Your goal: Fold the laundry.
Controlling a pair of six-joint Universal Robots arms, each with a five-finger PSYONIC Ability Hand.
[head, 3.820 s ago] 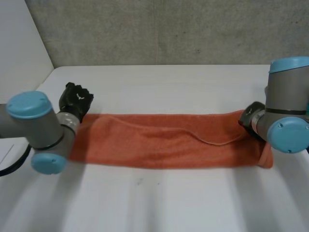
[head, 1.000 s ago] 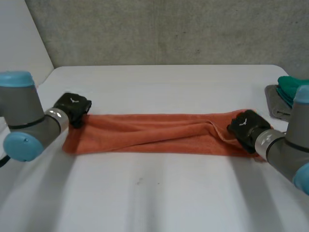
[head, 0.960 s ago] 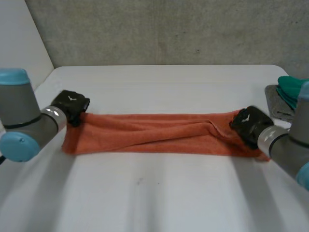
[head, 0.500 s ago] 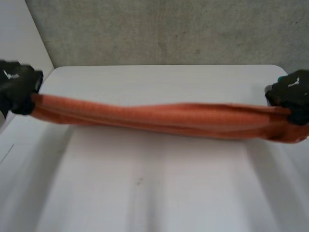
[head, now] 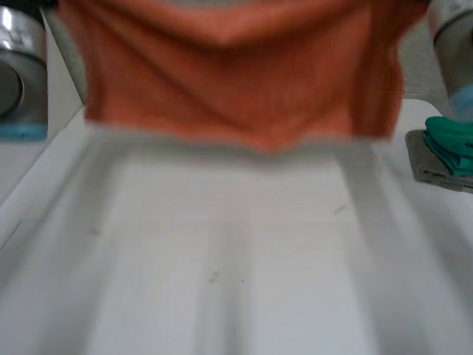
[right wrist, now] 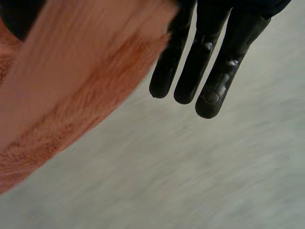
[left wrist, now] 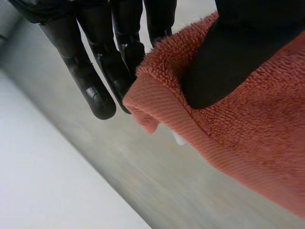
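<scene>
The orange towel (head: 222, 74) hangs in the air above the white table (head: 236, 281), spread wide like a curtain. Its bottom edge does not touch the table. The left hand (left wrist: 97, 76) pinches one top corner between its thumb and straight fingers. The right hand (right wrist: 214, 62) has straight fingers too, with the towel right beside them, so I think it pinches the other end. A green cloth (head: 451, 140) lies folded on a grey cloth (head: 423, 166) nearby, so those look done. The towel is not neatly folded yet.
</scene>
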